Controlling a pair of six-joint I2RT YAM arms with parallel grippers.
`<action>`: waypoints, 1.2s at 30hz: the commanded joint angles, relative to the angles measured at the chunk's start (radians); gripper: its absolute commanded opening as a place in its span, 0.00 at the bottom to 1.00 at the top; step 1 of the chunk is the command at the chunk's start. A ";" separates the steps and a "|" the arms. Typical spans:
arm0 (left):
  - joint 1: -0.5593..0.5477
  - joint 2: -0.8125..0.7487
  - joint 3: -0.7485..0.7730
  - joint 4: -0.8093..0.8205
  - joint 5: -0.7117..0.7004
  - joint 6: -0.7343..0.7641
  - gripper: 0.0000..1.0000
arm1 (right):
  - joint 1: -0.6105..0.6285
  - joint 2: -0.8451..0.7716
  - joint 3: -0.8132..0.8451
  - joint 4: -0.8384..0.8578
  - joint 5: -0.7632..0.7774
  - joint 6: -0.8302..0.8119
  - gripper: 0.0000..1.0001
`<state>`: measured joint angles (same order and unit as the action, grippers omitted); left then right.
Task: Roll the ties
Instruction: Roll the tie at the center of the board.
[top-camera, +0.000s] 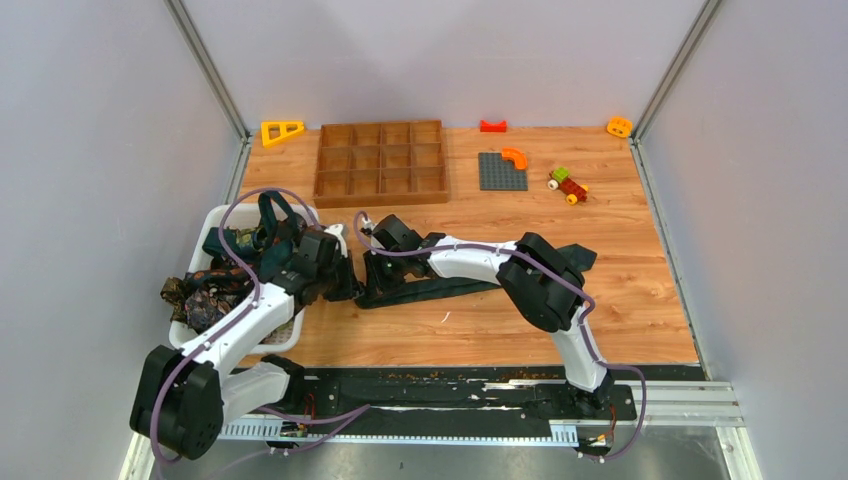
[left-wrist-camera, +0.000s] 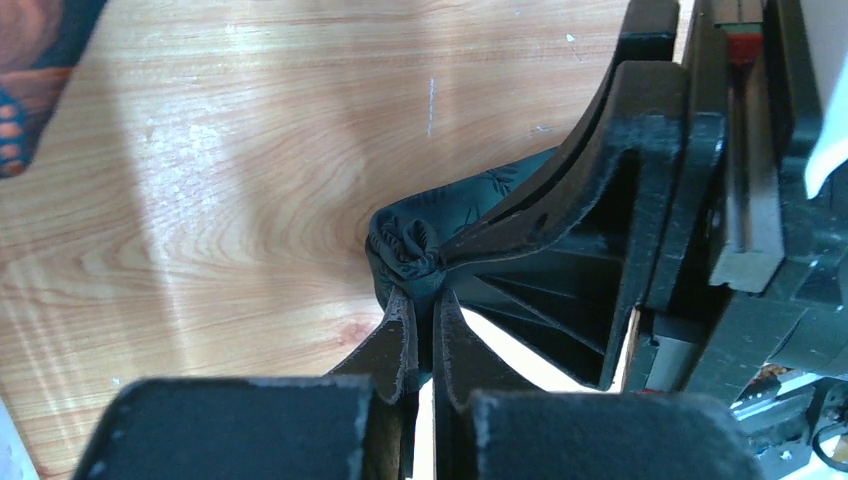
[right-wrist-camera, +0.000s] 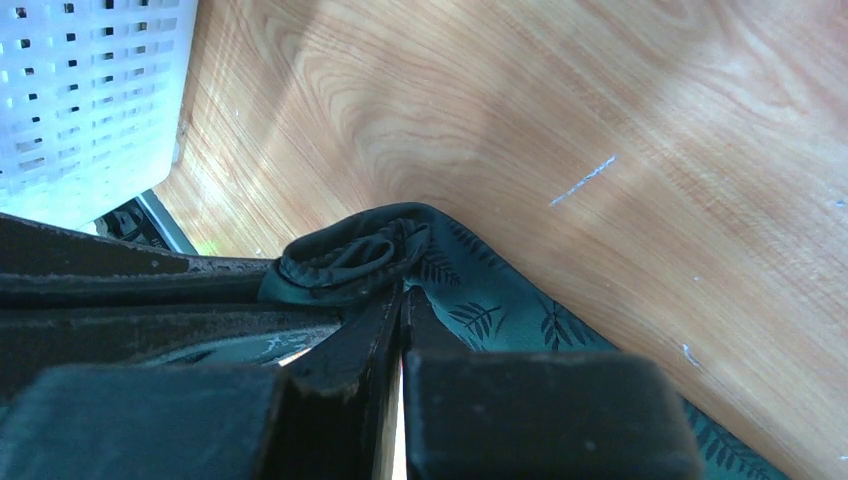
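Wood-grain table, boxed in by grey walls, was our workplace, with both arms bolted to a black rail at its near edge. Just beyond the rail, on the left, we saw a white basket holding the other ties, a teal one and a brown patterned one, lying loose and unrolled.

Beside the basket, toward the middle of the table, the two grippers met at one end of the dark green tie. The left gripper had its jaws together, pinching the fabric just under a small tight coil. The right gripper sat at the same coil from the other side, its jaws likewise clamped on the cloth. From there the tie ran flat across the wood to the right and passed under the right arm.

Farther back stood a wooden tray of compartments, and to either side of it a few plastic toys lay scattered toward the far wall.

We judged the job barely begun. Only the first turns of one tie were wound, most of its length lay unrolled, and the ties in the basket were not yet touched.
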<state>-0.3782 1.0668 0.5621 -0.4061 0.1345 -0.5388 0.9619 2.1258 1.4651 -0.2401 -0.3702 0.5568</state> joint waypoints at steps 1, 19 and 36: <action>-0.041 0.031 0.061 0.007 -0.024 0.030 0.00 | 0.018 0.006 -0.003 0.071 -0.034 0.025 0.04; -0.170 0.217 0.133 -0.011 -0.133 0.018 0.00 | 0.016 -0.034 -0.051 0.063 -0.008 0.007 0.03; -0.195 0.312 0.138 0.017 -0.132 0.008 0.02 | -0.016 -0.215 -0.167 -0.002 0.102 -0.021 0.04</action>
<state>-0.5694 1.3415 0.6849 -0.3950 0.0097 -0.5247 0.9478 2.0182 1.3144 -0.2642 -0.2958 0.5735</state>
